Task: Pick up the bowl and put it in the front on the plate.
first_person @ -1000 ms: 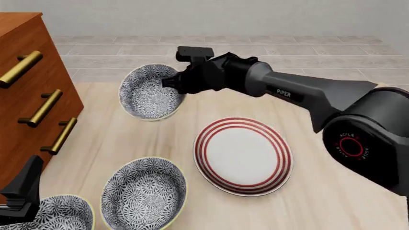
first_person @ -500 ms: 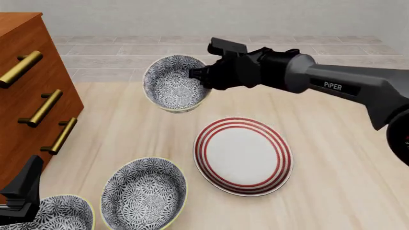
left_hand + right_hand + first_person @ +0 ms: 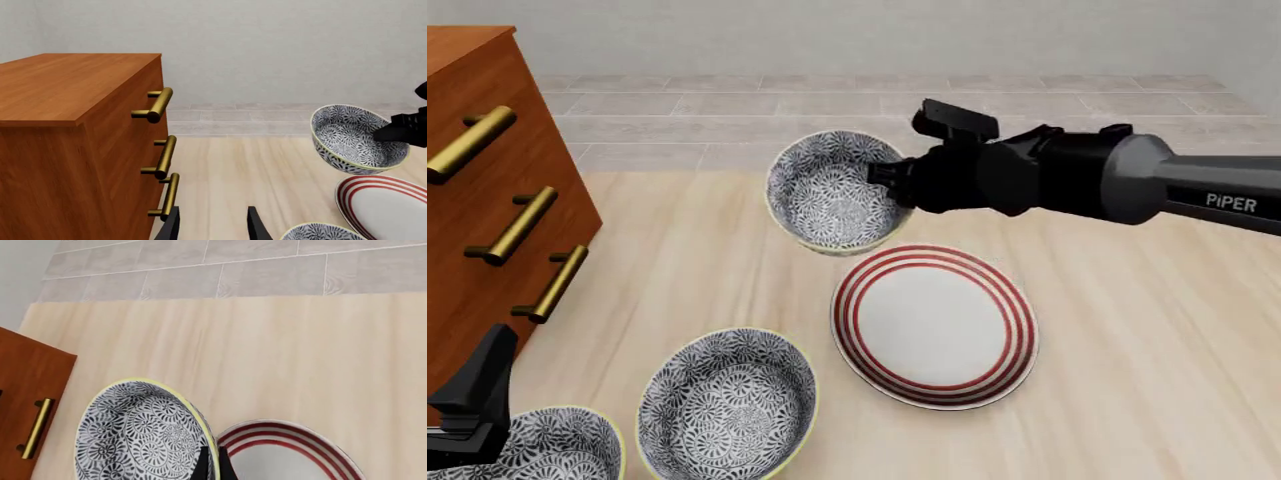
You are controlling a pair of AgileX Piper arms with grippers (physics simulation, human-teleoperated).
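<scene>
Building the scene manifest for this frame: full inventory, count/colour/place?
bowl: 1, blue-white floral, yellow rim, tilted, held in the air just behind the plate
other bowls: 2, same pattern, near-left table, one cut off at the corner
plate: 1, white with red rings, table centre
dresser: 1, brown wood, brass handles, left
table: 1, light wood
right gripper: black, shut on the bowl's rim
left gripper: black, open, idle, near left
</scene>
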